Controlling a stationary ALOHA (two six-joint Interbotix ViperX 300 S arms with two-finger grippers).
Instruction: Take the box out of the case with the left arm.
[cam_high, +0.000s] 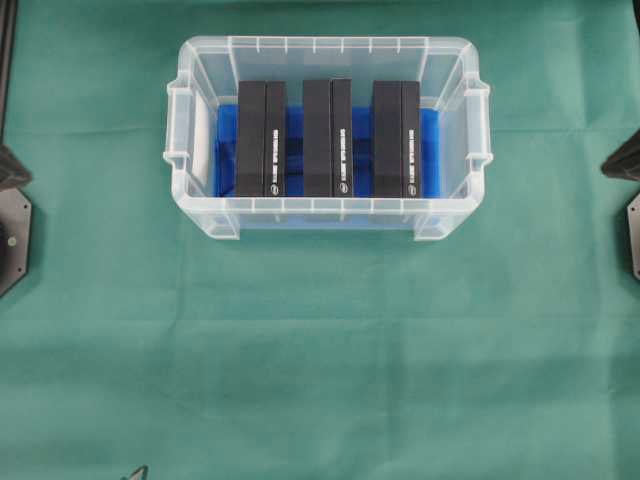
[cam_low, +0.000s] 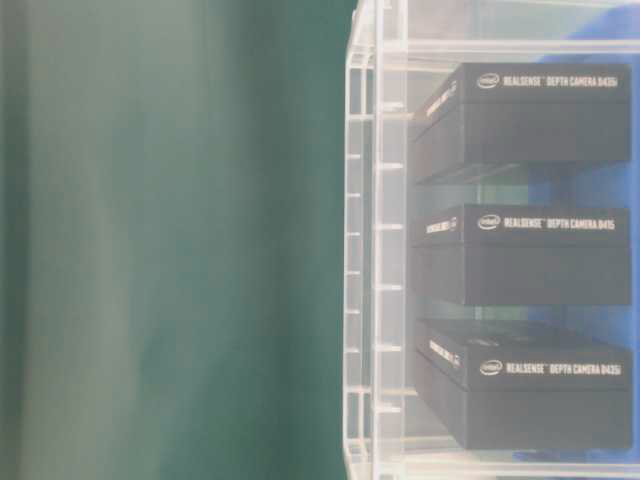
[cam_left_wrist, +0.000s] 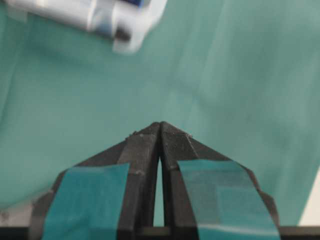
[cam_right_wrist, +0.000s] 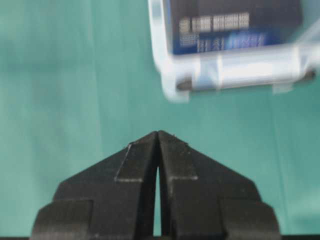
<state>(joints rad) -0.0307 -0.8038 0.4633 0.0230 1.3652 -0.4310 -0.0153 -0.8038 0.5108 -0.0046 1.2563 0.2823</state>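
Observation:
The clear case (cam_high: 325, 45) stands at the back middle of the green cloth, with a blue sheet on its bottom. Three black boxes with white print stand on edge inside it: left (cam_high: 261, 138), middle (cam_high: 328, 137), right (cam_high: 396, 138). The table-level view shows them through the case wall (cam_low: 375, 250). My left gripper (cam_left_wrist: 160, 125) is shut and empty, hanging over bare cloth, with a case corner (cam_left_wrist: 100, 17) far ahead at upper left. My right gripper (cam_right_wrist: 158, 134) is also shut and empty, facing the case (cam_right_wrist: 235, 70) from a distance. The right gripper's tip shows at the right edge of the overhead view.
Green cloth (cam_high: 320, 350) covers the whole table. The arm mounts sit at the left edge (cam_high: 12, 215) and right edge (cam_high: 628, 160) of the overhead view. A small dark tip (cam_high: 135, 472) pokes in at the bottom edge.

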